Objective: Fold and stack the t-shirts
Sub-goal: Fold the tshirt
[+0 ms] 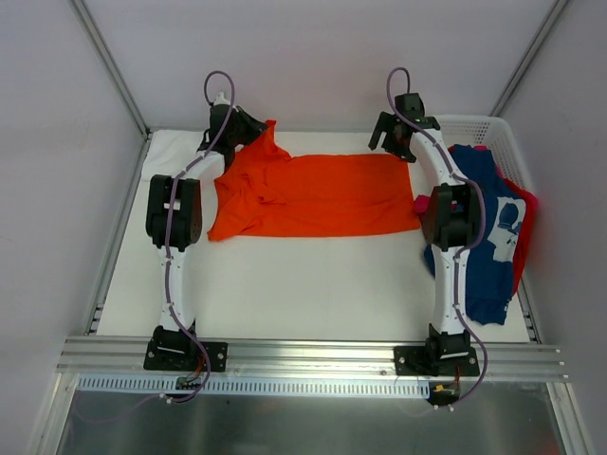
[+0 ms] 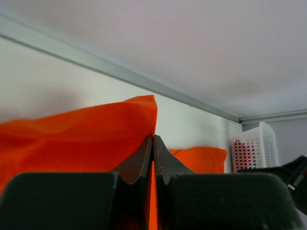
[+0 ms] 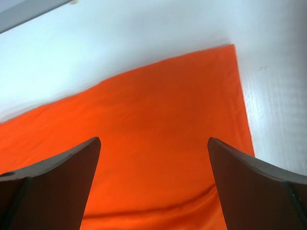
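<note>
Beyond the arm bases (image 1: 185,353) and a bare strip of tabletop (image 1: 285,284), the orange t-shirt (image 1: 322,194) lies spread out, its long axis running left to right. At its far left corner the left end effector (image 1: 256,131) is pressed together, pinching lifted cloth. The right end effector (image 1: 391,144), spread wide and holding nothing, hovers above the shirt near its far right corner, probably its next grasp.

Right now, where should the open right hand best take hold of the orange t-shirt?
Probably the far right corner of the orange t-shirt, from above: the cloth lies flat there below the open right hand, and the left hand pinches the far left corner, lifted.
</note>
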Controlling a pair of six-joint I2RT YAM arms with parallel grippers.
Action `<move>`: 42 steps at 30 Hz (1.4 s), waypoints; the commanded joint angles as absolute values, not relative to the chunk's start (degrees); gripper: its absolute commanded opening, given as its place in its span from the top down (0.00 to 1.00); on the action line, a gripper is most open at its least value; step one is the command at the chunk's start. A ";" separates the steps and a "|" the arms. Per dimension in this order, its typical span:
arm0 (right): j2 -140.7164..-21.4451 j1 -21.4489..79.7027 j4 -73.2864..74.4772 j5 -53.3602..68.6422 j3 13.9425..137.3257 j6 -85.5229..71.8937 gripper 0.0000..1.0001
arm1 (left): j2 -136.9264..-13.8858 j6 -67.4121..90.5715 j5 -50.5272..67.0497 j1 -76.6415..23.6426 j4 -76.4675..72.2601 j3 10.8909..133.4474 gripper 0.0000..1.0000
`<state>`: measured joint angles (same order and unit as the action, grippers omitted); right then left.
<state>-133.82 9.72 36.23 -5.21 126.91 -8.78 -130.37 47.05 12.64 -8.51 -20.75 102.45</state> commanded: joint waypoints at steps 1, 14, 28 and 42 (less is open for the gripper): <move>-138.59 7.04 39.20 -8.27 132.61 -10.97 0.00 | -127.18 45.62 14.50 -7.82 -23.20 99.68 1.00; -144.58 2.55 32.18 -13.27 134.56 -18.72 0.01 | -126.47 42.81 15.82 -7.21 -23.20 96.95 1.00; -148.80 1.05 24.35 -15.48 137.37 -19.24 0.03 | -126.39 42.27 17.49 -6.77 -23.90 94.40 1.00; -147.75 0.88 23.03 -10.46 132.37 -25.49 0.16 | -125.24 42.19 17.49 -6.59 -24.96 91.94 1.00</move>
